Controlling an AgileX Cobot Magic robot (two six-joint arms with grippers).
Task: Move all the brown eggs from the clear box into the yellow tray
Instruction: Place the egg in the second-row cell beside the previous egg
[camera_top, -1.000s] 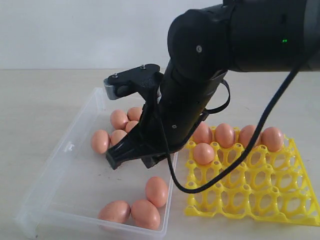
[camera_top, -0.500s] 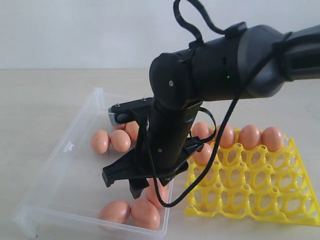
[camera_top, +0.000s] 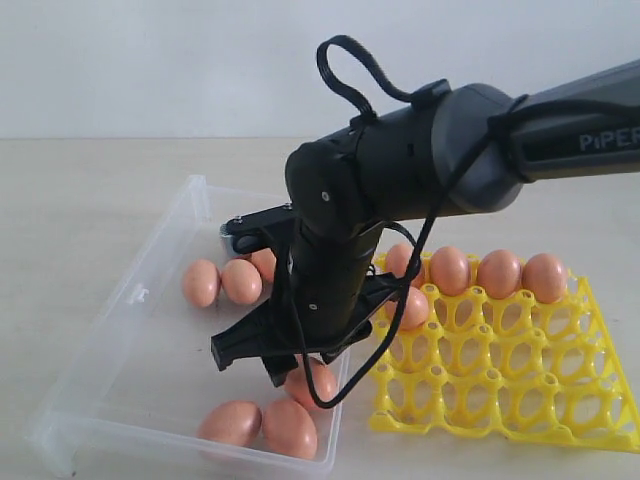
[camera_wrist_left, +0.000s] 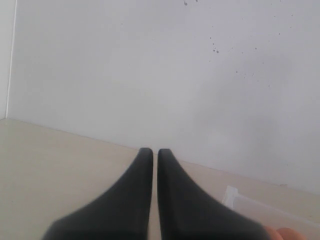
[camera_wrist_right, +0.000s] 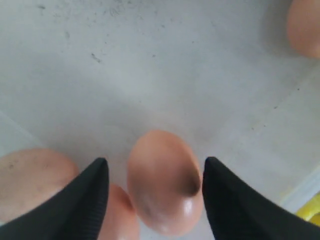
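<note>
Brown egg (camera_wrist_right: 164, 182), smooth and oval, lies in the shallow clear plastic box (camera_top: 150, 350), between the right gripper's (camera_wrist_right: 155, 162) spread ribbed fingers; the left gripper (camera_wrist_left: 154, 151) is pressed together.

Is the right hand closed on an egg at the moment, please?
No: the right hand is open, its fingers spread either side of a brown egg with a visible gap.

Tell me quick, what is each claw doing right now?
Left gripper: shut, holding nothing.
Right gripper: open, one finger on each side of a brown egg in the clear box, not gripping it.
</note>
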